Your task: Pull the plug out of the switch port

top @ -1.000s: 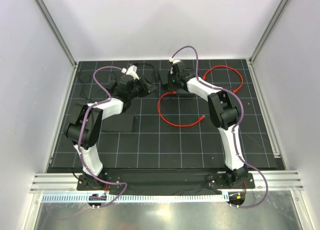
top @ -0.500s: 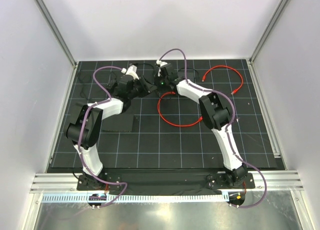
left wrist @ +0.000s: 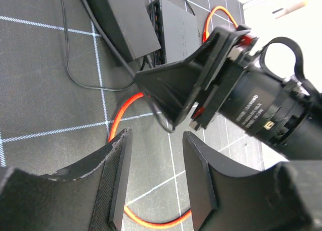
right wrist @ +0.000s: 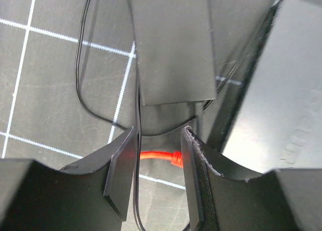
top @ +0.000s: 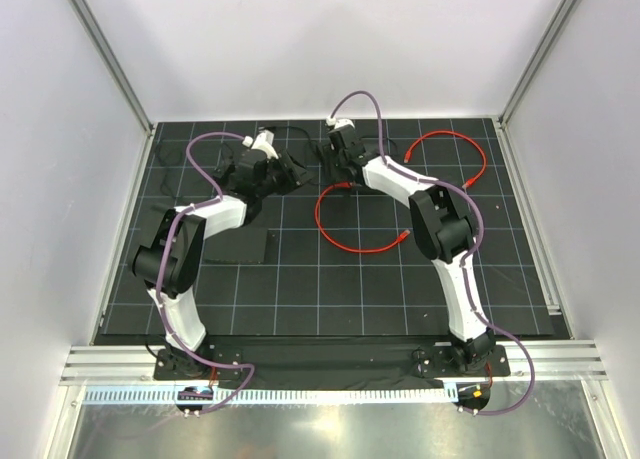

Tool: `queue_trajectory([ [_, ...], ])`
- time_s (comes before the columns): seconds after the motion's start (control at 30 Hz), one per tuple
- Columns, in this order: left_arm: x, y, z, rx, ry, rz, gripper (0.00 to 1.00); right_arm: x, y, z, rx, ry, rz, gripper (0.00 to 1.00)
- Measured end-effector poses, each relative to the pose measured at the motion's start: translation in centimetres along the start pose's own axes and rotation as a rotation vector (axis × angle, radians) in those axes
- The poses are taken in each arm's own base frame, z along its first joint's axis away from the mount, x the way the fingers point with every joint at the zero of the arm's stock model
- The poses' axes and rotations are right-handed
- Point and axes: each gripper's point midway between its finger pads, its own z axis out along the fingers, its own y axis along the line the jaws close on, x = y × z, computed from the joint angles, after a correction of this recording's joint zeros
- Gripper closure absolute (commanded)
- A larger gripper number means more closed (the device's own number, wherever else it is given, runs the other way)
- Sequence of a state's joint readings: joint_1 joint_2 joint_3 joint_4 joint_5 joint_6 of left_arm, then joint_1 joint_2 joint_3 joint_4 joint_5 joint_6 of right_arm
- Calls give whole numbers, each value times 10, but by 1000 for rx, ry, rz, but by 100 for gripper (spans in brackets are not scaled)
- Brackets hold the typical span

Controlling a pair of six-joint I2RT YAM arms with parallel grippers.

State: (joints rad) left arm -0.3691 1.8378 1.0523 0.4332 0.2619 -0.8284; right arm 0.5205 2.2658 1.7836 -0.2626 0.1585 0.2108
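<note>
Plug point(right wrist: 175, 157): red, on the end of the red cable point(top: 365, 250), it lay low at the far middle of the surface point(top: 330, 299). My right wrist camera caught it through the gap between the fingers. I could not tell whether it sat in a port.
Switch point(left wrist: 178, 27): a dark box with a row of ports along one side, seen from my left wrist camera beside a second black box point(left wrist: 126, 19).
Right gripper point(right wrist: 159, 140): jaws apart and clamped on nothing, nose pointed at the boxes. One of the thin black wires point(right wrist: 78, 90) ran down through the gap, close to one finger.
Left gripper point(left wrist: 156, 140): jaws likewise parted, with nothing between them. It hovered over the grid lines just beside the right gripper, which filled much of its view.
Arms: I saw both reaching to the far centre of the surface, wrists close together from either side.
Red cable: it looped across the middle squares toward the right arm.
Elsewhere: a second red cable point(top: 455, 136) curled at the far right, and a flat black piece point(top: 240, 247) lay near the left arm.
</note>
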Motion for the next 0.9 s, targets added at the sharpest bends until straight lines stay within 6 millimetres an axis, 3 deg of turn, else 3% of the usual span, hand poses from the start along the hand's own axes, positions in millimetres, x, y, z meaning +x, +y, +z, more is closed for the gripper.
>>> queue_trajectory([
  [0.33, 2, 1, 1, 0, 5, -2, 50, -6, -26, 0, 56, -5, 14, 49],
  [0.57, 6, 4, 3, -3, 19, -6, 50, -8, -38, 2, 53, 3, 46, 56],
  [0.9, 7, 4, 2, 2, 24, -6, 50, -3, -29, 15, -1, 29, 51, 62],
])
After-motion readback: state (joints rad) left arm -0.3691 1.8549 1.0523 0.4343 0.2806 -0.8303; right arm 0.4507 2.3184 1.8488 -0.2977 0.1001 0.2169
